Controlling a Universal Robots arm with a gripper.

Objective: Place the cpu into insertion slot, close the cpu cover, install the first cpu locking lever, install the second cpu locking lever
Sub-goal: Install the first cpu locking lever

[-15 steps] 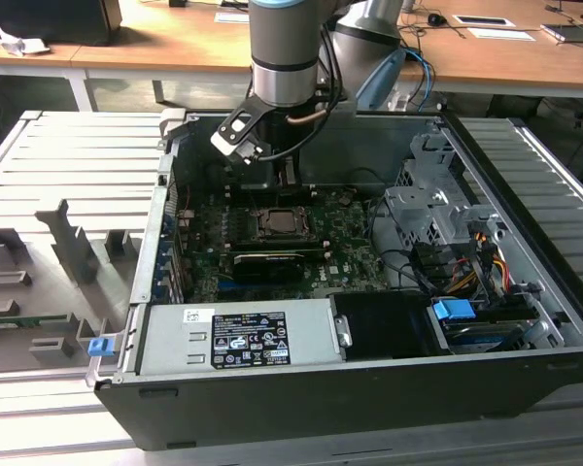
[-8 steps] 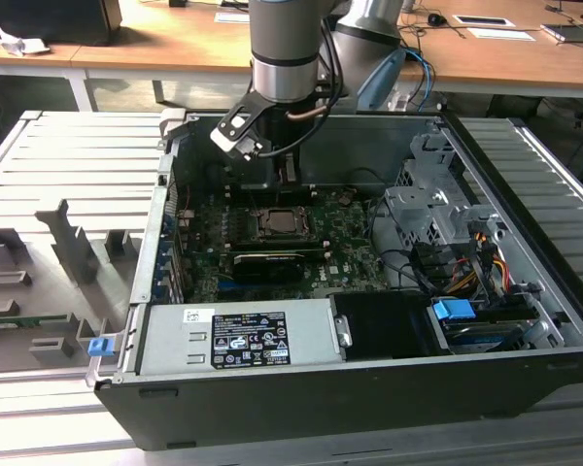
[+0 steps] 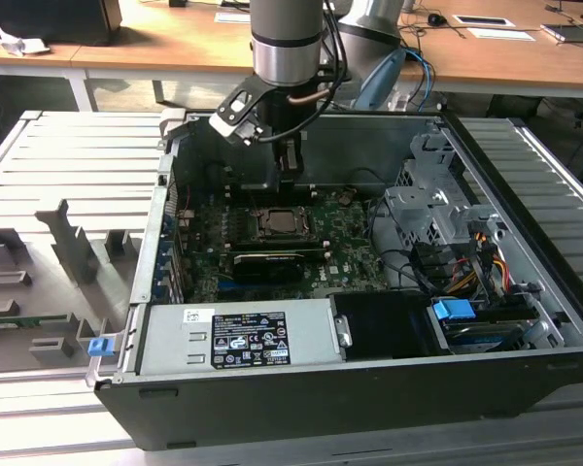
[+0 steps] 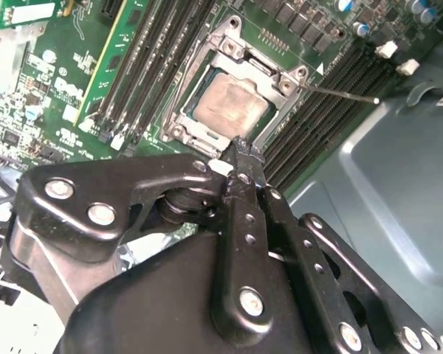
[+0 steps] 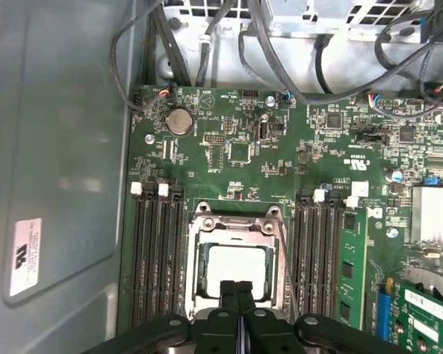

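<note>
Printed labels inside the open computer case, none of them readable from where I stand.
A black-and-white label (image 3: 235, 340) sits on the grey power supply box (image 3: 311, 335), a white sticker (image 5: 27, 254) on the grey case wall (image 5: 66, 110), and tiny white lettering dots the green circuit board (image 5: 280, 158) around the cpu (image 5: 236, 267).

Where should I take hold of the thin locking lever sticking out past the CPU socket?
Near its free end. The locking lever is a thin bare rod that juts away from the cpu cover across the memory slots, so probably come from above, straddling it.
</note>
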